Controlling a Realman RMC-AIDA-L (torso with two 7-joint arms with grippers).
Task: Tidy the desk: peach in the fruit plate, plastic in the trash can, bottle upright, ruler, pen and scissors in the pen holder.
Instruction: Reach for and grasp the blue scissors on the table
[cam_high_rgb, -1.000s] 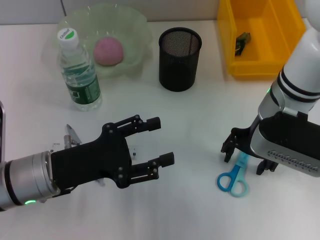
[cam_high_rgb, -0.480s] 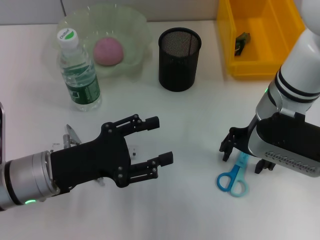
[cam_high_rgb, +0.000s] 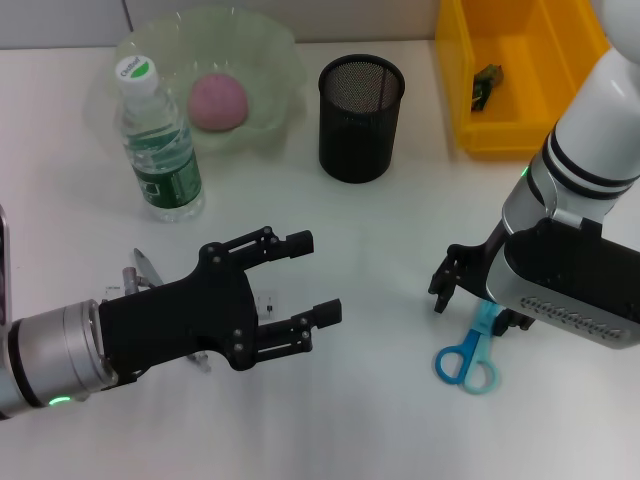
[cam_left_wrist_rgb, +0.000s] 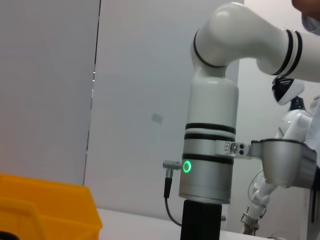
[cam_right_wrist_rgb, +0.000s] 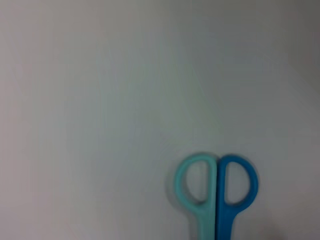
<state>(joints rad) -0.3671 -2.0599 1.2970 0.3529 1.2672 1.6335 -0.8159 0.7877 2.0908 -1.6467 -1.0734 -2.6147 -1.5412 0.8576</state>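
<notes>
- The right gripper is hanging low over the white table, right above the blade end of the scissors.
- Its dark fingers are standing either side of the blades; they are apart and not pressing on the blades.
- The scissors are lying flat on the table, closed, with one blue loop and one pale teal loop side by side; the right wrist view is showing those two loops touching each other.
- The left gripper is hovering over the near left part of the table, its two black fingers spread wide apart and gripping nothing.
- A pen is peeking out from under the left arm, lying on the table, mostly covered.
- The bottle is standing upright with its green-and-white cap on, just in front of the fruit plate.
- The pink peach is sitting inside that pale green plate.
- The black mesh pen holder is standing upright near the middle back of the table, well apart from the scissors.
- The yellow bin is sitting at the back right, with a small dark scrap lying in it.
</notes>
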